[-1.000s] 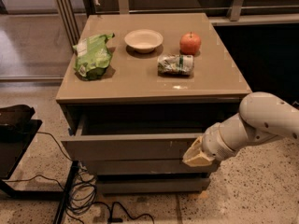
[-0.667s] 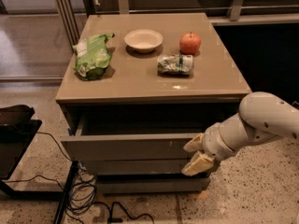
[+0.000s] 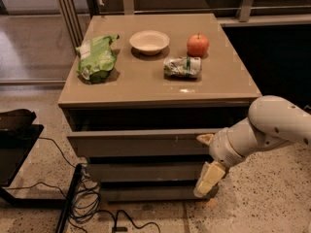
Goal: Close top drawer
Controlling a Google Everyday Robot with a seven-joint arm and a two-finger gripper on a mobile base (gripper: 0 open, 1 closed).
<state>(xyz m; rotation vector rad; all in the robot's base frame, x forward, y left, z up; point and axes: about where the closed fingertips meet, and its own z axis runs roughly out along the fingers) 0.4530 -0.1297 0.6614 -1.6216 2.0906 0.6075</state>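
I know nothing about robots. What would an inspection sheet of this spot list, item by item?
Surface: tan cabinet top, carrying four loose items.
Job's things: top drawer looks shut.
Clutter: green bag, white bowl, apple and crumpled packet, all on top.
Grippers: gripper open, at the drawer front's end at picture right.
Cables: black cables on the floor by the cabinet's foot.
Surroundings: speckled floor; black stand at picture left.
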